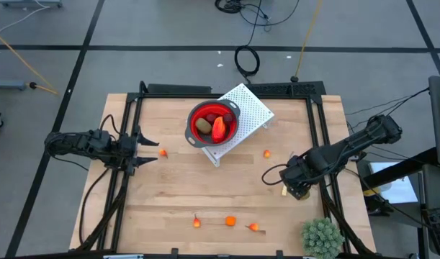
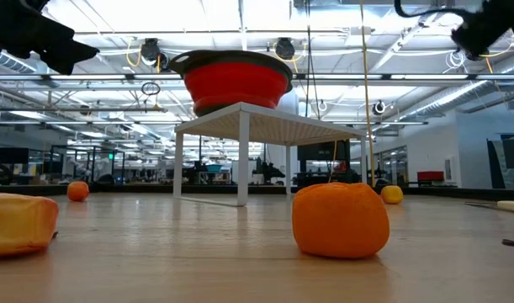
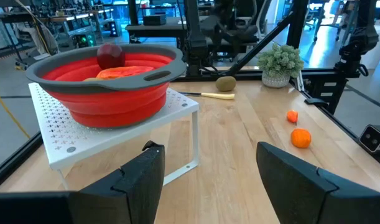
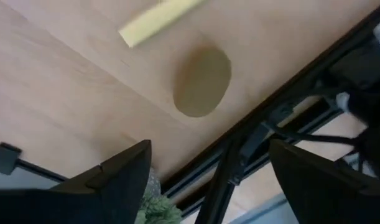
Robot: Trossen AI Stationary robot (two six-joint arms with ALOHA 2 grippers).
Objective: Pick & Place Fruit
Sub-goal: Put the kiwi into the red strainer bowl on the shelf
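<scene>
A red bowl [image 1: 212,124] stands on a white perforated stand [image 1: 250,108] at the table's far middle. It holds an olive-brown oval [image 1: 203,127], a long red-orange piece [image 1: 219,128] and a dark red ball [image 3: 110,56]. Small orange fruit lie loose on the table [image 1: 163,152] [image 1: 267,153] [image 1: 230,221]. Another olive-brown oval [image 4: 202,81] lies on the wood below my right gripper [image 4: 208,180], which is open, points down and is clear of it. My left gripper [image 3: 208,180] is open at the table's left, level, facing the bowl.
A pale yellow stick [image 4: 162,22] lies just beside the olive oval. A spiky green plant ball [image 1: 322,236] sits at the near right corner. Black frame rails [image 1: 322,137] run along the table's sides. Bare wood lies between the stand and the near orange pieces.
</scene>
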